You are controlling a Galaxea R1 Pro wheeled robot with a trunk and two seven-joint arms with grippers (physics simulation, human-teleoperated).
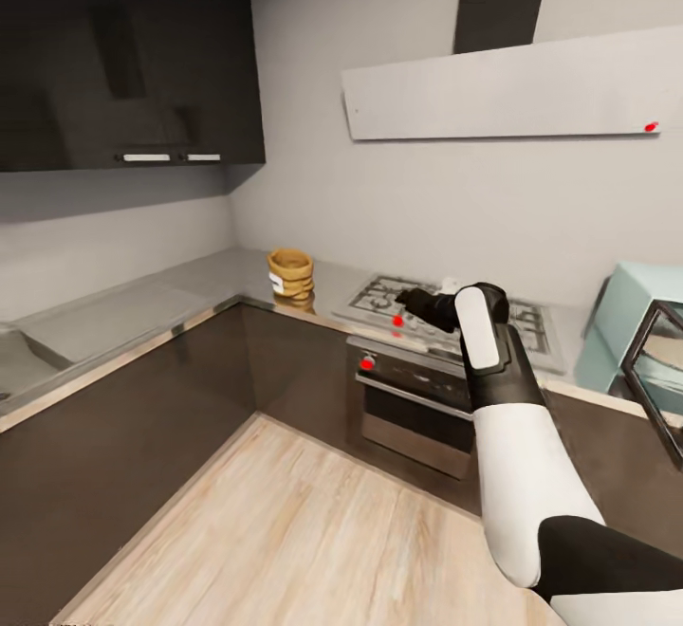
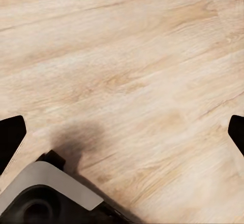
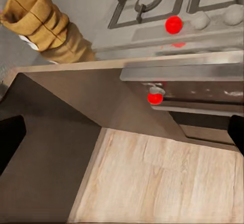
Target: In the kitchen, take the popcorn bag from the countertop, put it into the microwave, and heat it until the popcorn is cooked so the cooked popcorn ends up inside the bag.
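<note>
In the corner of the kitchen, on the grey desk, beyond and to the left of the right pincer: popcorn bag, tan-brown, standing upright with long axis vertical and rolled rim uppermost, open mouth pointing up; white label on the lower side. Well apart from the pincer, untouched. In the right wrist view, same bag seen obliquely, rim end angled away from the pincer, base resting near the desk edge above the dark cabinet fronts.

Directly under the right pincer: gas hob with grey grates, red marker dot at its front edge. Below the hob, black oven with steel bar handle and a second red dot on its panel. Right pincer extended forward on a white-and-black arm, spread wide in the right wrist view, dark fingertips at opposite borders, nothing between them.

To the right of the right pincer, at the far end of the desk: microwave, pale mint-blue, dark glass door swung open.

Left pincer likewise spread wide and empty, dark fingertips far apart, aimed down at the light wood plank floor; grey rounded part of the robot beneath.

Above the hob: pale extractor hood; dark wall cabinets to the left.
</note>
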